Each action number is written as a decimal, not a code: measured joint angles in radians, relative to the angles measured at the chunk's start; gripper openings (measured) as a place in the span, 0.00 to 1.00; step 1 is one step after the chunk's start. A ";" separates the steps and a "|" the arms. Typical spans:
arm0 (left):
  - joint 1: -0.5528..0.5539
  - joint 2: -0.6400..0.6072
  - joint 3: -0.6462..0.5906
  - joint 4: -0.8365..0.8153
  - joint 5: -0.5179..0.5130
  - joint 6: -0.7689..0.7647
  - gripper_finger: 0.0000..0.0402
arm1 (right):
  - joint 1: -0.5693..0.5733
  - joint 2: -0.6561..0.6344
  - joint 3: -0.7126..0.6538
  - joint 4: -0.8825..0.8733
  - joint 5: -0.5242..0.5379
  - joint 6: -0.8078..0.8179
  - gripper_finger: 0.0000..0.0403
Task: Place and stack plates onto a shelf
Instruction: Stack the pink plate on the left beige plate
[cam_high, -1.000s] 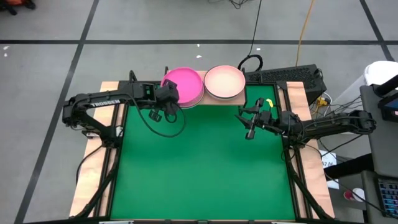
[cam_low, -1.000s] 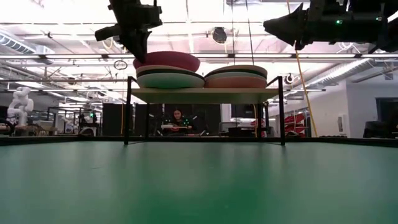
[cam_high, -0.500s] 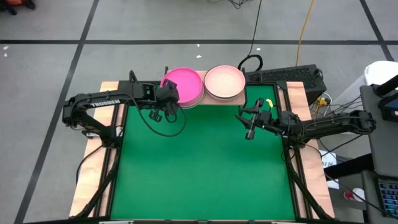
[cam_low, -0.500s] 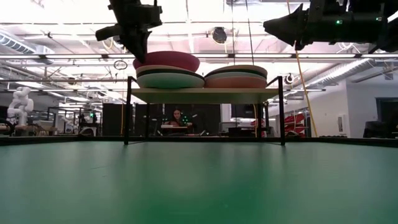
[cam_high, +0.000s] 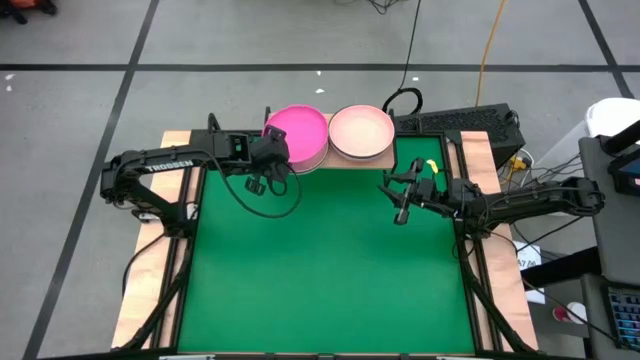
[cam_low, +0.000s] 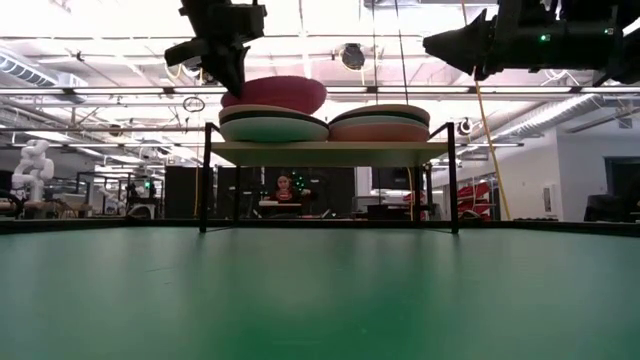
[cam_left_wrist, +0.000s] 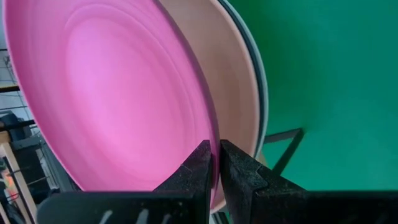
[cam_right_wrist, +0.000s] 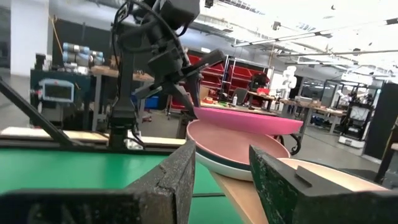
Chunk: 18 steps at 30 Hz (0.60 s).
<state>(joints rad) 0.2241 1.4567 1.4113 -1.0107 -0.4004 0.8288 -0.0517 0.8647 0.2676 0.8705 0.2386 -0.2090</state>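
Since a second ago the magenta plate (cam_high: 296, 131) has slid a touch toward three o'clock in the high view, and in the low view it now sits higher and more tilted over its stack; the left gripper (cam_high: 270, 155) has gone with it, while the right arm has not stirred.

The left gripper pinches the magenta plate by its rim; the left wrist view shows its fingers (cam_left_wrist: 200, 163) pressed nearly together with the thin pink edge between them. A rim pinch seems chosen because a shallow plate offers nothing else to grasp, and it leaves the underside free to settle on the pile.

The plate hangs over the left-hand stack (cam_low: 273, 126) on the shelf (cam_low: 330, 151), tilted, its far edge raised, not yet seated as far as I can judge; from the gripper it extends toward one o'clock in the high view. The peach plate (cam_left_wrist: 239, 81) lies just beneath it.

At three o'clock from that pile stands the second stack, topped by a light pink plate (cam_high: 361, 131).

The right gripper (cam_high: 401, 213) waits over the green mat (cam_high: 330, 270) at five o'clock from the shelf, fingers spread, holding nothing.
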 joint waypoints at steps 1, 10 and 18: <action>0.000 0.000 0.000 0.007 0.000 0.000 0.08 | 0.000 0.000 0.000 -0.002 0.000 -0.013 0.33; 0.000 0.000 0.000 0.067 0.003 -0.001 0.08 | 0.000 0.000 0.000 -0.001 -0.003 -0.013 0.33; 0.000 0.000 0.000 0.159 0.003 0.001 0.08 | 0.000 0.000 0.000 -0.001 -0.004 -0.013 0.33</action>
<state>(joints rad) 0.2241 1.4567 1.4109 -0.8515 -0.3976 0.8298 -0.0517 0.8646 0.2676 0.8692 0.2348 -0.2218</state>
